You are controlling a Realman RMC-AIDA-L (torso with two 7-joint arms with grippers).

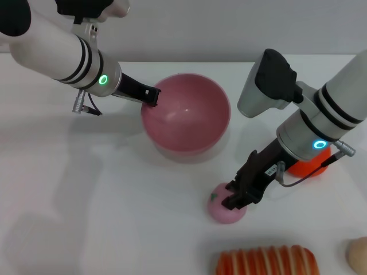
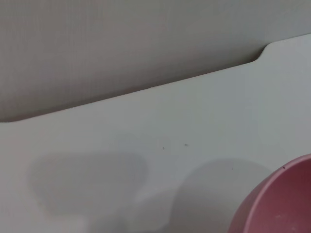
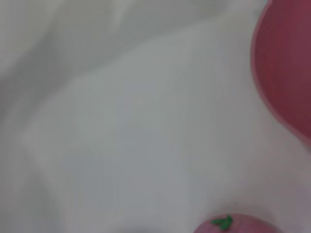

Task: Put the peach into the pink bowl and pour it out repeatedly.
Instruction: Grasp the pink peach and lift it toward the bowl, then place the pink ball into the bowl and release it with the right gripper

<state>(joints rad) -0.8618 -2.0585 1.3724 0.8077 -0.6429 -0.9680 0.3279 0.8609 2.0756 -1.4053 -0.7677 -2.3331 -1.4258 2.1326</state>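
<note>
**Peach on the worktop under my right gripper, bowl held at its rim by my left**

The peach (image 1: 225,208) sits on the white worktop (image 1: 86,189), in front of the pink bowl (image 1: 186,117) and clear of it. It is small, round and pale pink, with a green stem mark on top that my right wrist view also catches. My right gripper (image 1: 238,197) is just above it from the right side, the dark fingers (image 1: 248,182) part open, so I don't have hold of it while it rests on the surface.

The pink bowl stands upright behind, deep and glossy inside, with nothing in it. My left gripper (image 1: 150,96) is at the bowl's left rim, pinched onto the edge.

Just beside my right forearm, partly hidden by it, is an orange-red fruit (image 1: 305,165). At the near edge lies a ridged orange-and-cream item (image 1: 266,260), and a pale peach-coloured thing (image 1: 358,255) shows at the near right corner.

The worktop is plain, smooth white, carrying soft shadows of both arms. Behind it rises a plain pale wall (image 1: 189,26); my left wrist view shows the worktop's far edge meeting that wall, with a stepped notch in the edge
</note>
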